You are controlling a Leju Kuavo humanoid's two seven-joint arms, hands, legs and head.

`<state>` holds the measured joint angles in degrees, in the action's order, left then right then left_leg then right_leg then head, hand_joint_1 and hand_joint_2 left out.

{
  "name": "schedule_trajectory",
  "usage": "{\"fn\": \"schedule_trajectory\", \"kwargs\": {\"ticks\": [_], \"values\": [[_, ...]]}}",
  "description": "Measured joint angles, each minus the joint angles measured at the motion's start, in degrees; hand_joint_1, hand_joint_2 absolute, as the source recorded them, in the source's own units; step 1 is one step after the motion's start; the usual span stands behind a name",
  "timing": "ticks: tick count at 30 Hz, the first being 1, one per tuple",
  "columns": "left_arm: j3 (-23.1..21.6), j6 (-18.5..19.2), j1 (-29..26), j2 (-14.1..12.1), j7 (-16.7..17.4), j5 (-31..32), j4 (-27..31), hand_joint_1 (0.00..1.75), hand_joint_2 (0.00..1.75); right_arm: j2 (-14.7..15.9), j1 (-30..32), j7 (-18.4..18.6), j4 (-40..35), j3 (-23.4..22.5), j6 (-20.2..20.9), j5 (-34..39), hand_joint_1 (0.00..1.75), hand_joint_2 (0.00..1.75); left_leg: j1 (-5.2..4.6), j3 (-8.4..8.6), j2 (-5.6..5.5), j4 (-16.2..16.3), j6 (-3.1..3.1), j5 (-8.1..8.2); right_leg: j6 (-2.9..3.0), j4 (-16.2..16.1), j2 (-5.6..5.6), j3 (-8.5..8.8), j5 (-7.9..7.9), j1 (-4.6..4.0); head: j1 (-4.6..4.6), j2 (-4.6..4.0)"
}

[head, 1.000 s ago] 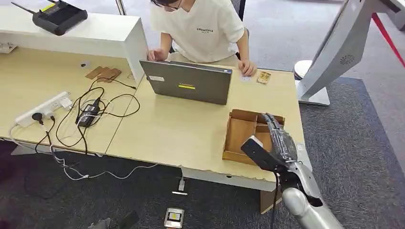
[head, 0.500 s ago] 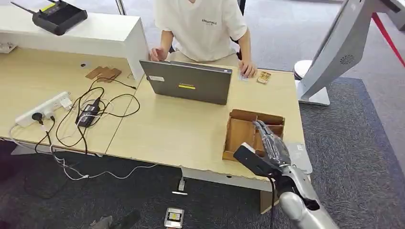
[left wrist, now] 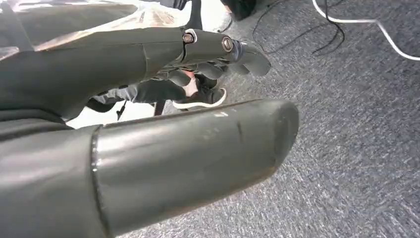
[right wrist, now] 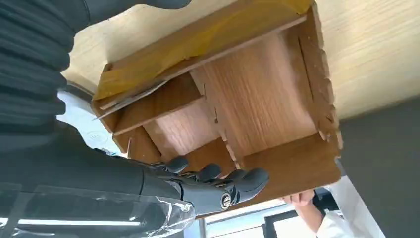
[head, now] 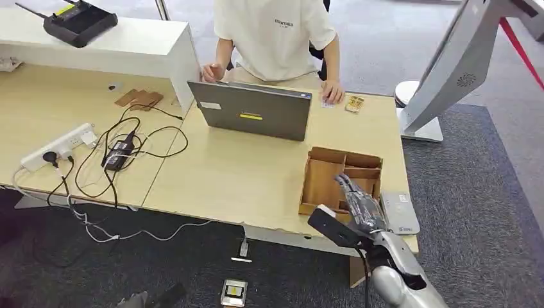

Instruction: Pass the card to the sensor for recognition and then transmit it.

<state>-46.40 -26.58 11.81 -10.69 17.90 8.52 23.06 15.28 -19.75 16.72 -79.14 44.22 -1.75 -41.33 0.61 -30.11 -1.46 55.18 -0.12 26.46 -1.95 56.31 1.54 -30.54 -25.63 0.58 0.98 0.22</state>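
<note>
Card not discernible; right robot hand (head: 357, 204) empty, fingers extended over wooden tray (head: 321, 181); shirt (head: 274, 35) lettering unreadable

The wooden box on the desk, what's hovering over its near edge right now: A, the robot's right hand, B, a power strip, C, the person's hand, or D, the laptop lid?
A: the robot's right hand reaches over the near edge of the wooden box, holding nothing, while the person's hand rests at the desk's far edge beside the laptop.
</note>
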Motion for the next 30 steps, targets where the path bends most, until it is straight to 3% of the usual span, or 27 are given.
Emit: {"fn": "schedule_trajectory", "kwargs": {"ticks": [6, 13, 30], "values": [[0.0, -0.8, -0.6, -0.1, 0.1, -1.0, 0.0, 0.0, 0.0, 0.3, 0.2, 0.7, 1.6, -0.1, -3.5, -4.1, 0.0, 1.75, 0.0, -0.01, 0.0, 0.0, 0.0, 0.0, 0.0, 0.0, 0.0, 0.0, 0.0, 0.0, 0.0, 0.0], [-0.5, -1.7, -1.2, -0.2, 0.1, -3.0, 0.1, 0.0, 0.0, 0.4, 0.2, 1.4, 5.4, -1.9, -10.8, -9.9, 0.0, 1.75, 0.0, 0.0, 0.0, 0.0, 0.0, 0.0, 0.0, 0.0, 0.0, 0.0, 0.0, 0.0, 0.0, 0.0], [-2.1, -2.2, -1.6, -0.6, 0.3, -4.6, 0.6, 0.0, 0.0, 1.1, 0.5, 1.3, 11.3, -5.3, -12.7, -10.6, 0.0, 1.75, 0.0, 0.0, 0.0, 0.0, 0.0, 0.0, 0.0, 0.0, 0.0, -0.01, 0.0, 0.0, 0.0, 0.0]]}}
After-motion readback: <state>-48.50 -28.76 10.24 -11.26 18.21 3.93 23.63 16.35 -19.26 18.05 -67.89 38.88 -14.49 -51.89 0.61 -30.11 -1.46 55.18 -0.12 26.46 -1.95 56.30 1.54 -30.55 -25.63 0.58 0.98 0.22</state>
